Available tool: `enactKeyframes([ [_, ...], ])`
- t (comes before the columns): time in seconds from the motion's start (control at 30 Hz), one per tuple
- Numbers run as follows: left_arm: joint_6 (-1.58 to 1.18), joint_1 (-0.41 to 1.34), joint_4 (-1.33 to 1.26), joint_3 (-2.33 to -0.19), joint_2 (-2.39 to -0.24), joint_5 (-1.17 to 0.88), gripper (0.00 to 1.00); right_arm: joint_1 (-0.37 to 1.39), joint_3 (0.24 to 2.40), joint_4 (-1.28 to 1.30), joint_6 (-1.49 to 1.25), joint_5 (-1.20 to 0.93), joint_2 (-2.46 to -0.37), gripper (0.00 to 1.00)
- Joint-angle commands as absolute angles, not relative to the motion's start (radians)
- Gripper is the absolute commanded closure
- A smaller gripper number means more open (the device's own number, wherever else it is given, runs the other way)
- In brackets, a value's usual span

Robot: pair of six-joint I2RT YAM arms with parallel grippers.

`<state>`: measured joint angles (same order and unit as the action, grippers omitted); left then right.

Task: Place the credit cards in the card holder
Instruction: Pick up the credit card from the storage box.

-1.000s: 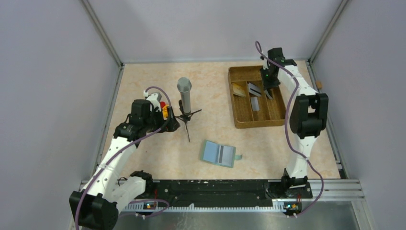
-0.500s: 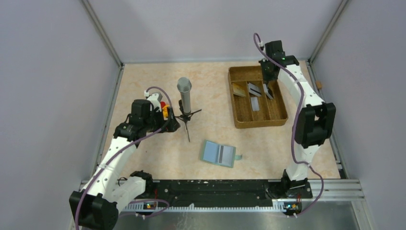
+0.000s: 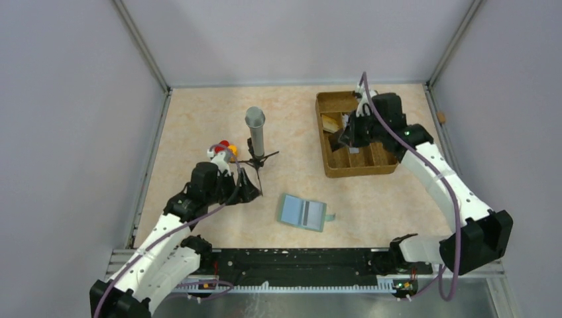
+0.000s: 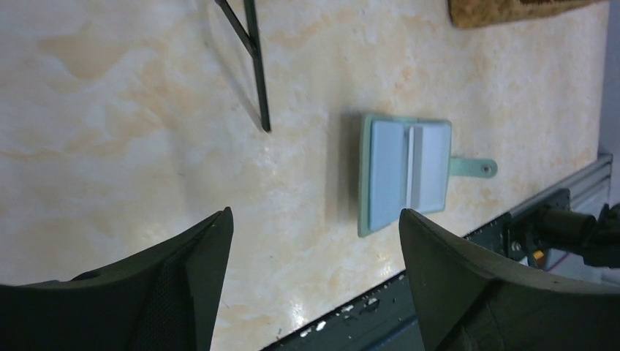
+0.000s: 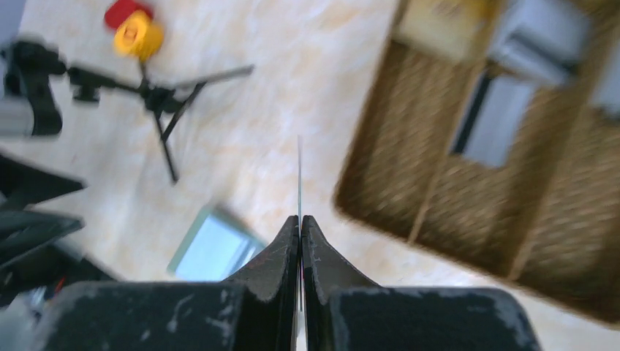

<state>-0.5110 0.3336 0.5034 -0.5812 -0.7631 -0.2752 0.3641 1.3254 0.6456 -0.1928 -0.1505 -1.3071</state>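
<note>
Near the tray, right hand pinching a card, left hand spread.

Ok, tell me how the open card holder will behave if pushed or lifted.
The card holder lies flat and open on the smooth table, so it will probably slide rather than tip. Thin, so likely light. Its centre fold suggests it may flop if lifted by one edge.
</note>
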Motion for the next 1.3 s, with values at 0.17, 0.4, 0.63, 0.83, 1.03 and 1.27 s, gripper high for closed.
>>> enactKeyframes([
  [0.17,-0.852,0.591,0.101,-0.352,-0.774,-0.269,0.13,0.424,0.814,0.348,-0.433,-0.776,-1.274,1.00],
  [0.4,-0.823,0.654,-0.007,-0.354,-0.944,-0.244,0.16,0.458,0.627,0.102,-0.569,-0.917,-1.291,1.00],
  [0.63,-0.793,0.658,-0.069,-0.366,-1.040,-0.247,0.29,0.475,0.591,0.107,-0.526,-0.891,-1.384,1.00],
  [0.83,-0.805,0.668,-0.134,-0.354,-1.104,-0.270,0.35,0.500,0.589,0.088,-0.518,-0.871,-1.443,1.00],
  [1.03,-0.806,0.677,-0.174,-0.348,-1.150,-0.279,0.36,0.508,0.582,0.048,-0.528,-0.862,-1.487,1.00],
  [1.27,-0.804,0.684,-0.205,-0.347,-1.204,-0.289,0.44,0.519,0.572,0.008,-0.537,-0.846,-1.531,1.00],
])
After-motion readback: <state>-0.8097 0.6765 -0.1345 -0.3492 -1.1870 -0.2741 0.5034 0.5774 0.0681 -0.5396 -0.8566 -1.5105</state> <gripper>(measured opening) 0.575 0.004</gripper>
